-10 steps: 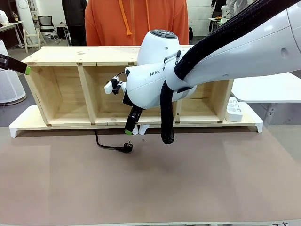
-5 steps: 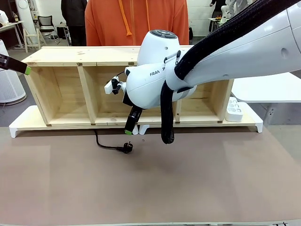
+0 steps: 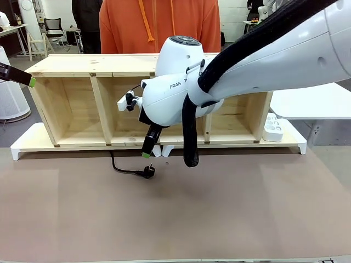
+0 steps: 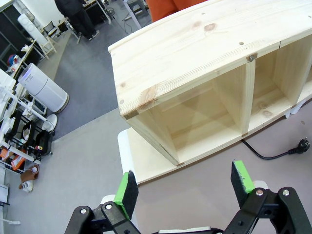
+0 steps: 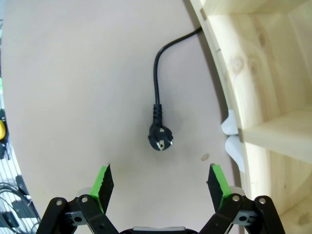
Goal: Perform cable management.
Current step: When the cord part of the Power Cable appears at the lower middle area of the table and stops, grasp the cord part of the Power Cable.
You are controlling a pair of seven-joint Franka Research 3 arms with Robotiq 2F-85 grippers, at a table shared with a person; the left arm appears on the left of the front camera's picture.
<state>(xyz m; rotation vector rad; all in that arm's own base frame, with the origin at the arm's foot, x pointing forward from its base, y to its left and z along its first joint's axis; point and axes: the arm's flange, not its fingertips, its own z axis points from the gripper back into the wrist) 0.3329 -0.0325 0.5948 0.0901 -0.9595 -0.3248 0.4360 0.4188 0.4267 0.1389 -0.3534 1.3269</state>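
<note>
Cable (image 5: 157, 83): plug (image 5: 160, 137) lies on desk (image 5: 73, 73) just ahead of released right pincer (image 5: 160, 179), centred; cord runs onward toward shelf (image 5: 265, 73).

Robotics laboratory in an open-plan room. A white robot arm (image 3: 263, 60) trailing a braided hose reaches over a brown-topped work table (image 3: 219, 219) that carries a bare pine shelf unit (image 3: 82, 64). Beyond lie grey carpet (image 4: 87, 73), a further white table (image 3: 312, 101), an office chair (image 3: 53, 26), a white cylindrical floor appliance (image 4: 44, 90) and benches crowded with equipment (image 4: 22, 136). A person (image 4: 78, 17) stands in the aisle.
</note>
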